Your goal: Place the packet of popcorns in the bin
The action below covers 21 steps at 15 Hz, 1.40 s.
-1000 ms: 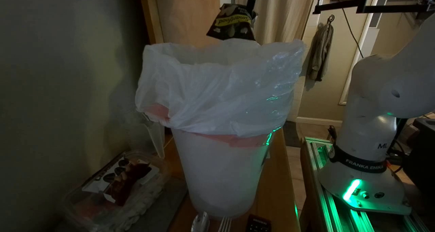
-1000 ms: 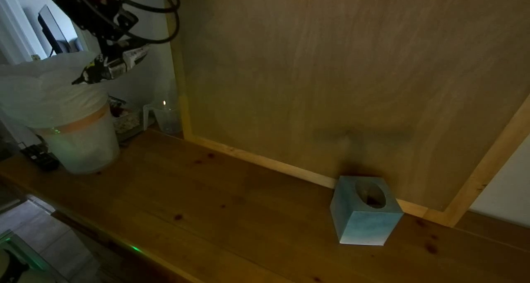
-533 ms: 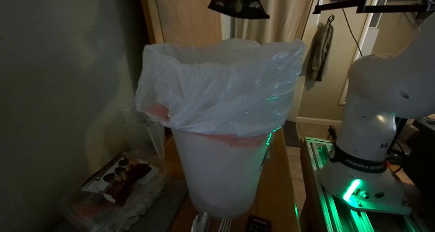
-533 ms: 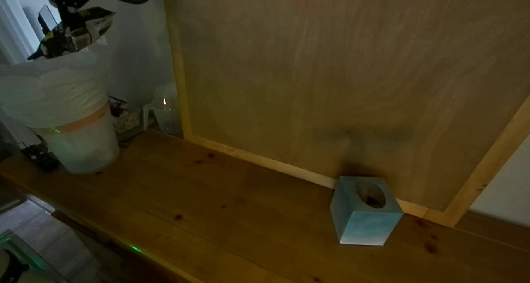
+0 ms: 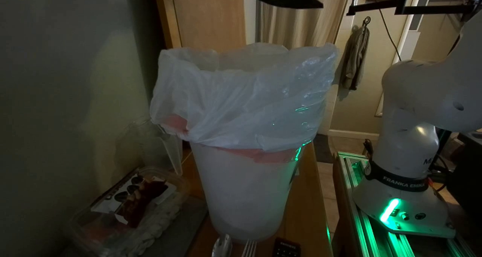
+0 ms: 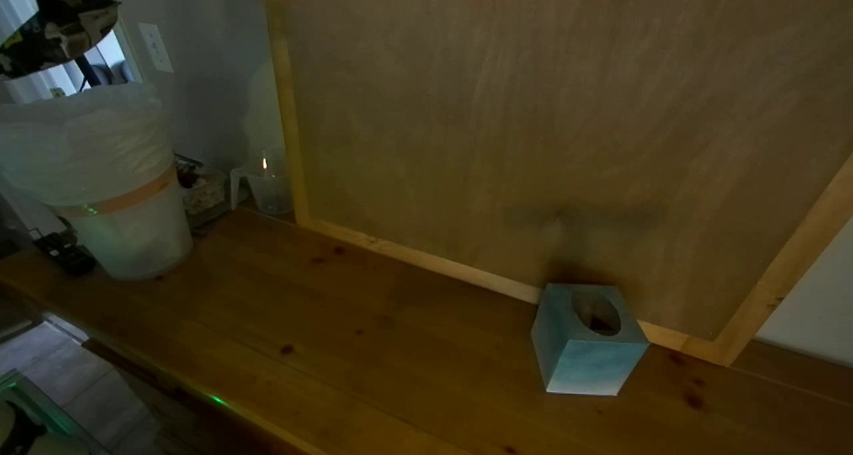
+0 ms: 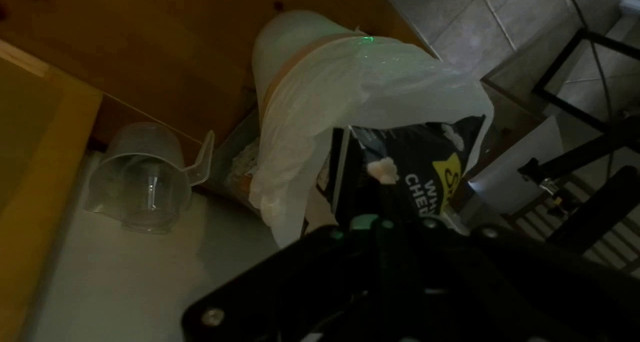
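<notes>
One popcorn packet [image 7: 407, 166] hangs beneath the end effector [image 6: 50, 10], apparently pinched in its grip.

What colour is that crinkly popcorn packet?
The crinkly popcorn packet is mostly black with yellow and pale markings, best seen in the wrist view.
</notes>
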### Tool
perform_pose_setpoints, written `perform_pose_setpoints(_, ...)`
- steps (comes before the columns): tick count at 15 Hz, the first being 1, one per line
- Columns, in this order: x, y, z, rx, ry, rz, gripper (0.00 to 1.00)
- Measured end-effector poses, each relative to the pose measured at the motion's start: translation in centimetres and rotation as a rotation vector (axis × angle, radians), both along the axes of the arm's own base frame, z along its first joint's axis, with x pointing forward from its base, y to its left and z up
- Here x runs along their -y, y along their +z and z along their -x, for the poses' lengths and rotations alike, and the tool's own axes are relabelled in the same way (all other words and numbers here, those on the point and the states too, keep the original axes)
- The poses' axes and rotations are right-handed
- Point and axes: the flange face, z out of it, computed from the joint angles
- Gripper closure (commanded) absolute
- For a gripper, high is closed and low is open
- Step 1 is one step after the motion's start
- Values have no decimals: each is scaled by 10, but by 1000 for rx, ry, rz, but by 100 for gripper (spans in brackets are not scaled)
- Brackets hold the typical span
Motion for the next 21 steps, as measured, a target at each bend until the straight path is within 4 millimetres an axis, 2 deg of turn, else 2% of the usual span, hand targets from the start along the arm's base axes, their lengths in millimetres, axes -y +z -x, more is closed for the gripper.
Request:
perform_pose_setpoints(4, -30, -6, -8, -15, 58, 23, 100)
perform_pose_setpoints(9, -50, -18, -31, -9, 76, 42, 100)
perform_pose_setpoints(10, -53, -21, -36, -11, 80, 45, 94)
perform_pose_setpoints(11, -57, -23, -40, -13, 84, 47, 72)
perform_pose_setpoints(13, -64, -28, -47, -23, 96, 54, 69)
perform_pose_setpoints(18, -69, -28, -57, -27, 104, 59, 36)
perform_pose_setpoints(21, -60, -18, -57, -5, 85, 65, 16)
